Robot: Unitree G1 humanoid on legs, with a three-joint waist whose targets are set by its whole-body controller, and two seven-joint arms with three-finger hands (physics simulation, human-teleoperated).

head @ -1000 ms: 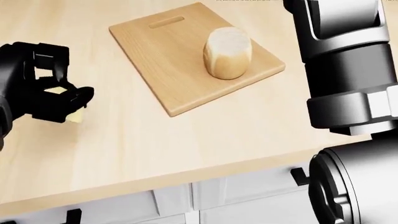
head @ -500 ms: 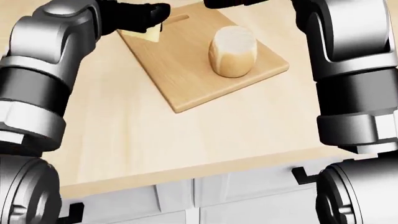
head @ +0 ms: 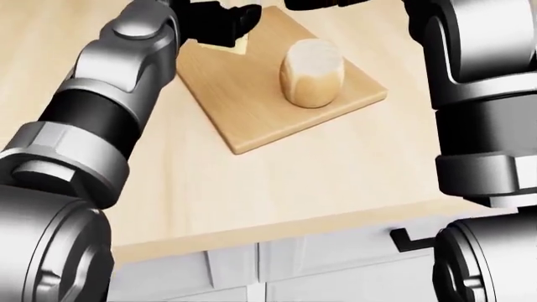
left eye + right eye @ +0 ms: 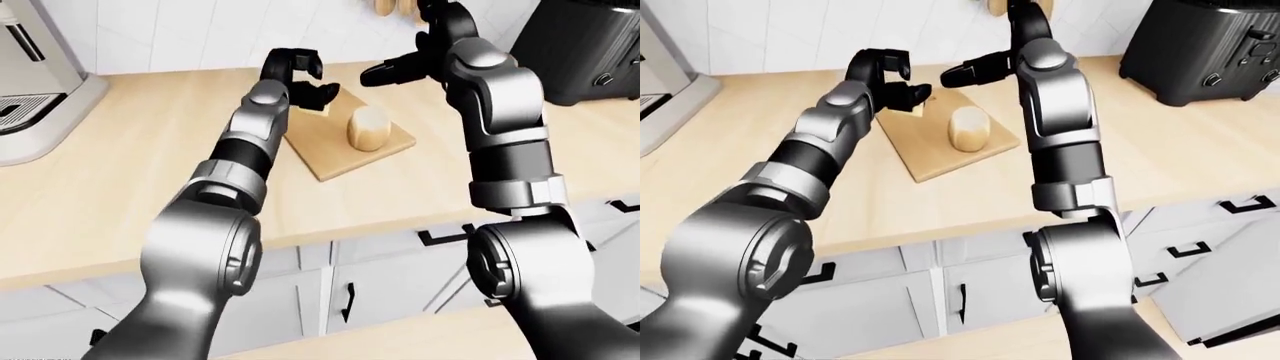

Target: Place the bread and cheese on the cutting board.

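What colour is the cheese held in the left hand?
Pale yellow; the cheese shows best in the head view, gripped by the black left hand.

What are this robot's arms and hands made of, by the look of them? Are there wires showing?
Both arms are chains of rounded, glossy silver-grey cylinders with black bands between them and big drum-shaped shoulder joints. The left hand and right hand are matte black, blocky, with stubby fingers. No cables, markings or coverings show.

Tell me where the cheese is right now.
The cheese is in the left hand, at the top of the head view, over the upper-left corner of the cutting board, left of the bread.
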